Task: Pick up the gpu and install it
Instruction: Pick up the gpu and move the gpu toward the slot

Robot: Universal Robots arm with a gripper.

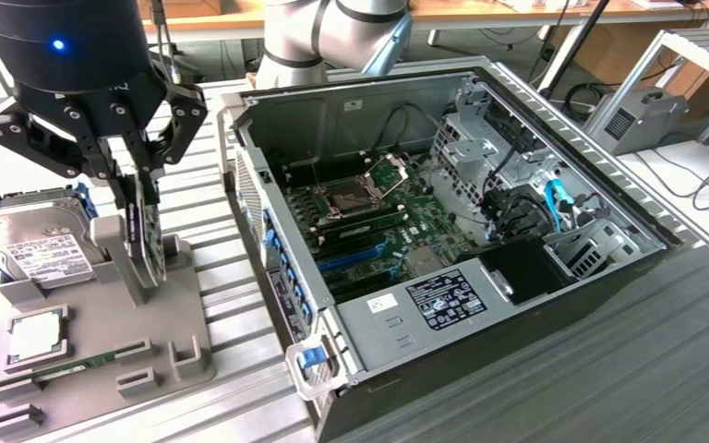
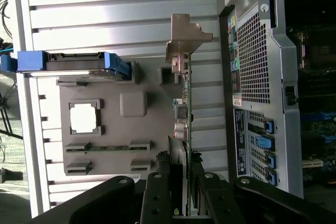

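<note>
The gripper [image 1: 140,189] is over the gray holder [image 1: 108,332] on the exterior view's left. Its two fingers are pinched in on the top edge of the gpu [image 1: 148,245], one finger on each side. The gpu is a thin card and it stands on its edge in the holder, right beside the tall gray post. It is well apart from the open computer case [image 1: 293,120], so it is not put in yet.

In the wrist view the card [image 2: 182,108] looks like a thin line running out from between the fingers, with its copper-tan bracket [image 2: 185,38] at the far end. I cannot tell if the bottom of the card is out of its slot or not.

Things could go wrong from here. The fingers hold only a thin edge, so the card could tip or slip out. If it goes up crooked, it could catch on the post and drag the holder along. The hard drive [image 1: 37,249] sits near, so a swing to that side could bump it.
</note>
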